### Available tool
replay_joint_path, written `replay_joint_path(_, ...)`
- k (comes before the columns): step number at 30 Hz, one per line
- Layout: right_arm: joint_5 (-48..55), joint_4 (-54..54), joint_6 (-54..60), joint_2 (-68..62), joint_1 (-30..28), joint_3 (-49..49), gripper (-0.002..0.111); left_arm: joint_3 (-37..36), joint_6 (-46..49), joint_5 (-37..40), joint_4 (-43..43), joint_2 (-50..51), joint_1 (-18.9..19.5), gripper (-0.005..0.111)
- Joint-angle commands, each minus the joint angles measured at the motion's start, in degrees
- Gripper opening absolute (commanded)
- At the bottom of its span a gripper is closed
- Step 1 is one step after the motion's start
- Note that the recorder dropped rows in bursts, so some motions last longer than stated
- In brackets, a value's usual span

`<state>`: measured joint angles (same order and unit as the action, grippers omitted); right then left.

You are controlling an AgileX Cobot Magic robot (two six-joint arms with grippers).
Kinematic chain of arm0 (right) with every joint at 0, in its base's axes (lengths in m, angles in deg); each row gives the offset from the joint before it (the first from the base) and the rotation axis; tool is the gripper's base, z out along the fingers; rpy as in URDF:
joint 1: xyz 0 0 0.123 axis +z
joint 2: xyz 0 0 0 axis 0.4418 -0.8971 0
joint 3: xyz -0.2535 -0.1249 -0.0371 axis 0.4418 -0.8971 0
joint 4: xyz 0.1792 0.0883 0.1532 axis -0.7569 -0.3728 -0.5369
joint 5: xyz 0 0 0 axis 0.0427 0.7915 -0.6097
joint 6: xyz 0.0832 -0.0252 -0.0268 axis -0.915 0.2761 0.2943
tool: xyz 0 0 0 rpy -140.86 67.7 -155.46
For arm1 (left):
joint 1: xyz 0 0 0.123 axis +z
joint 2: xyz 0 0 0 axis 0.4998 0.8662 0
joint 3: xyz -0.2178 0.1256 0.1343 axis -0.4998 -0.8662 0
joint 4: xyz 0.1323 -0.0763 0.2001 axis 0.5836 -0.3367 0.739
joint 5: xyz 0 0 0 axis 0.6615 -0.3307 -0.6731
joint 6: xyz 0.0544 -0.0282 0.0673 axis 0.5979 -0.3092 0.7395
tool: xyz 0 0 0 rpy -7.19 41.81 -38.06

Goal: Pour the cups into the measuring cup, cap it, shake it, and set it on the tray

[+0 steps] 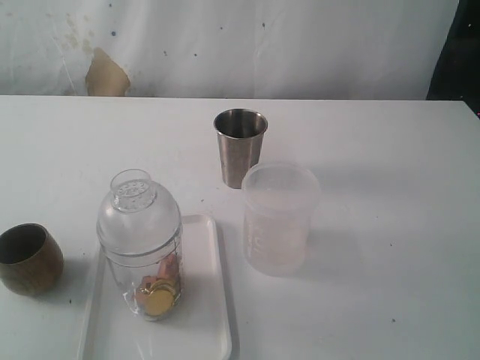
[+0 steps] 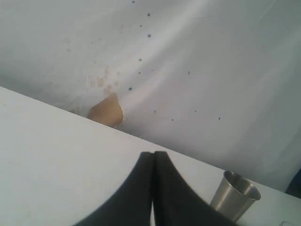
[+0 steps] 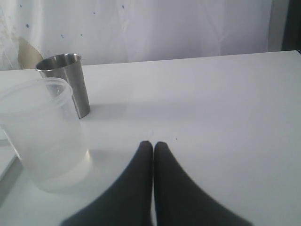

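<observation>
Apparently finished: capped measuring cup [image 1: 142, 255] stands upright on the tray [image 1: 206, 315], yellow and pink pieces inside, so pouring looks done. Wooden cup [image 1: 28, 259] sits left of it, steel tumbler [image 1: 240, 146] behind. Left fingers [image 2: 141, 188] and right fingers [image 3: 167, 188] pressed together, holding nothing.

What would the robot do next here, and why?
Probably nothing but rest: the capped measuring cup stands on the tray with pieces inside, the wooden cup and steel cup stand apart on the table, and the left gripper and right gripper are shut, holding nothing.
</observation>
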<state>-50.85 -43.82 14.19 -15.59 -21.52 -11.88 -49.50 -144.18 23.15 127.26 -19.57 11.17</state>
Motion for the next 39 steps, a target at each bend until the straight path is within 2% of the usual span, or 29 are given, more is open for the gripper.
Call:
replay_joint_path(1, 0.11, 0.14, -0.19, 0.32, 0.39, -0.32, 0.0, -0.15, -0.07, 0.61, -2.14, -0.2, 0.17, 0.0)
replay_joint_path(2, 0.11, 0.14, -0.19, 0.32, 0.39, -0.32, 0.0, -0.15, 0.82, 1.42, -4.82, -0.2, 0.17, 0.0)
replay_joint_path(4, 0.11, 0.14, -0.19, 0.32, 0.39, -0.32, 0.0, -0.56, 9.4, 2.69, -8.9, -0.2, 0.42, 0.0)
replay_joint_path(8, 0.11, 0.14, -0.19, 0.32, 0.39, -0.32, 0.0, -3.14, 35.89, 1.56, -21.89, -0.2, 0.8, 0.0)
replay_joint_path(9, 0.11, 0.14, -0.19, 0.32, 0.39, -0.32, 0.0, -4.28, 41.19, -0.08, -25.09, -0.2, 1.37, 0.0)
replay_joint_path(12, 0.11, 0.14, -0.19, 0.32, 0.39, -0.32, 0.0, -8.05, 48.96, -7.46, -31.54, -0.24, 4.38, 0.0)
replay_joint_path(15, 0.11, 0.14, -0.19, 0.32, 0.39, -0.32, 0.0, -11.39, 50.21, -10.34, -35.12, -0.24, 8.05, 0.0)
replay_joint_path(18, 0.11, 0.14, -0.19, 0.32, 0.39, -0.32, 0.0, -13.47, 50.21, -8.73, -35.87, -0.76, 10.22, 0.0)
replay_joint_path(39, 0.11, 0.14, -0.19, 0.32, 0.39, -0.32, 0.0, -13.47, 51.2, -7.77, -35.96, -0.76, 10.31, 0.0)
